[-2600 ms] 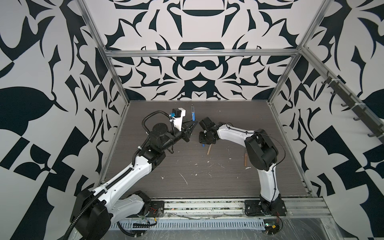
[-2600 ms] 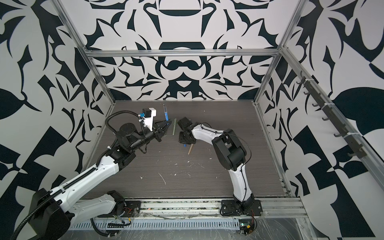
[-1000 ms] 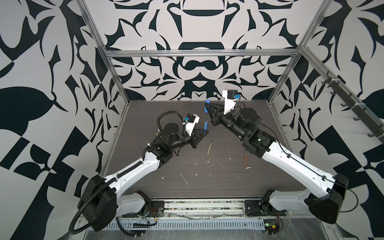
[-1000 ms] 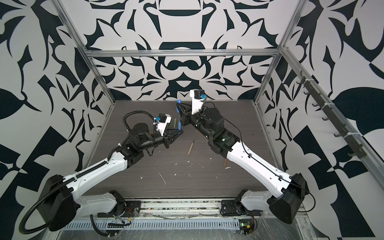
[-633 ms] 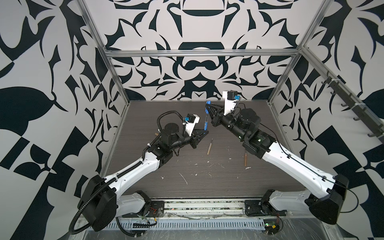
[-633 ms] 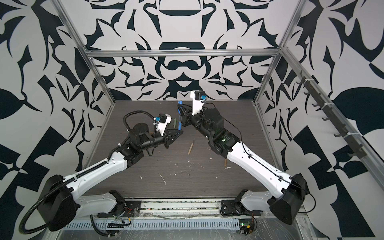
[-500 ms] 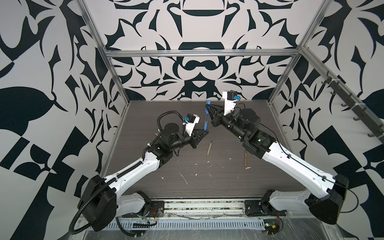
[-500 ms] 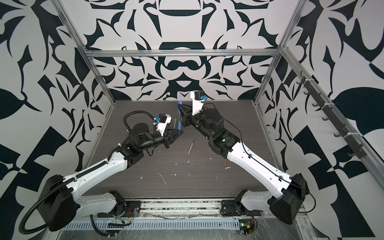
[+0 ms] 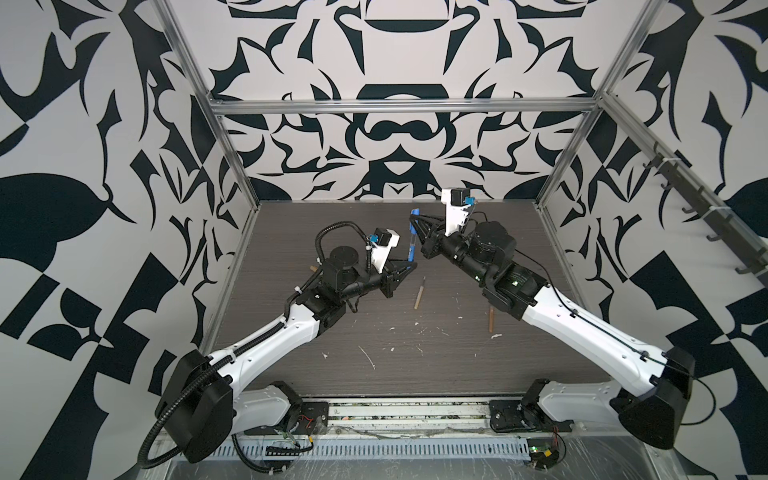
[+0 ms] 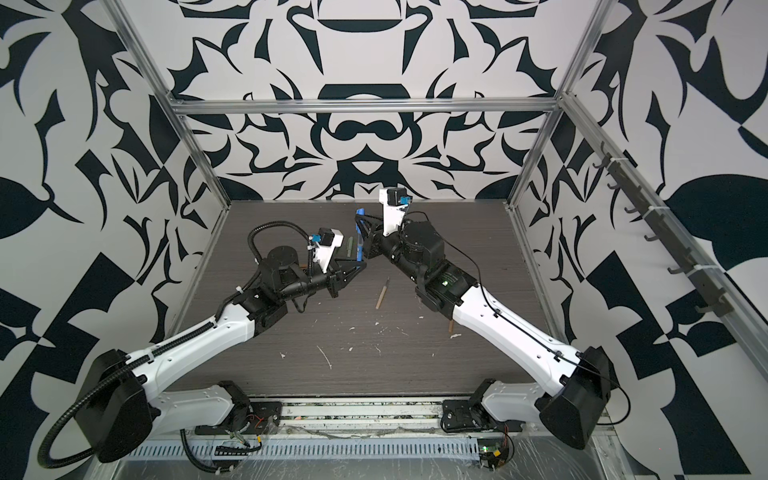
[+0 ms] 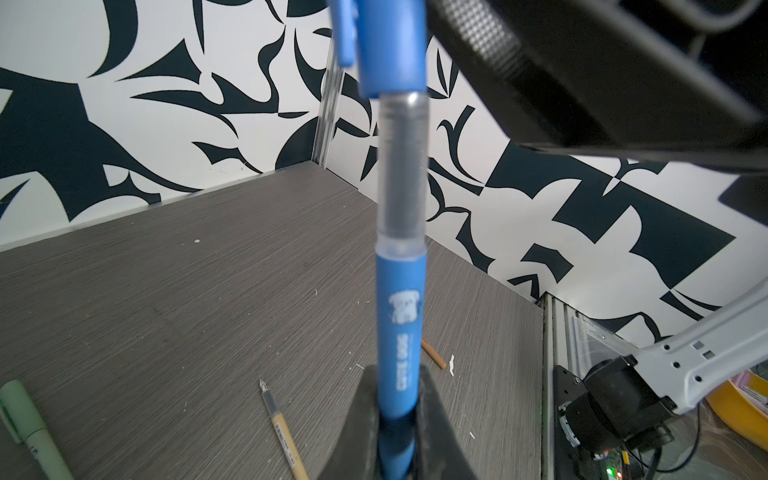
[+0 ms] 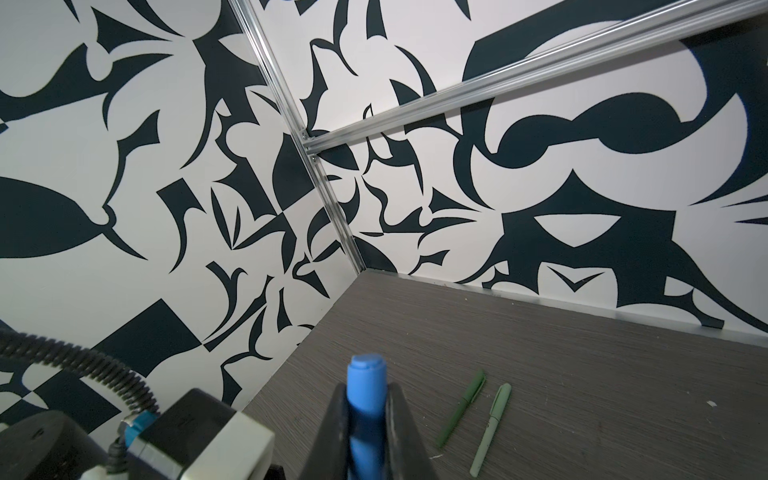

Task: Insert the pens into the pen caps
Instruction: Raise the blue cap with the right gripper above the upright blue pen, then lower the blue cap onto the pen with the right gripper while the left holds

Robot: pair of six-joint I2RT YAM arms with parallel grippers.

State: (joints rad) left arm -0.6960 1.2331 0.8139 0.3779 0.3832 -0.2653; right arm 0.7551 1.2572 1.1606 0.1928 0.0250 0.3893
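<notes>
Left wrist view, closest in: left gripper (image 11: 397, 401) pinched shut on the lower barrel of a slim blue plastic pen (image 11: 400, 332), held upright, white print facing the lens. Up the barrel from that grip: a clear grey section, bare. Then a stubby blue plastic cap with a clip (image 11: 390, 45) sitting over the tip, tip hidden inside. Cannot tell whether fully seated.

Right wrist view: right gripper (image 12: 365, 397) closed tight around that cap, rounded end poking out past the fingertips.

Both top views: left gripper low, right gripper directly above it, both raised clear of the dark grey wood-grain worktop (image 9: 415, 374), blue pen spanning between them.

Down on the worktop, just below the left gripper and slightly toward the right arm: a thin tan uncapped pen (image 9: 419, 293), dark tip pointing away from the robot base. Farther that way, beside the right forearm: an orange-brown pen (image 9: 491, 320). Scattered between, nearer the base: white flecks of debris (image 9: 368, 357).

Beyond the right gripper, toward the far left corner: a dark green pen (image 12: 461, 409) and a pale green pen (image 12: 492, 426) lying side by side, near but apart, clips at their far ends.

Farthest out: black-and-white patterned walls (image 12: 166, 166) on aluminium framing (image 12: 540, 58).
</notes>
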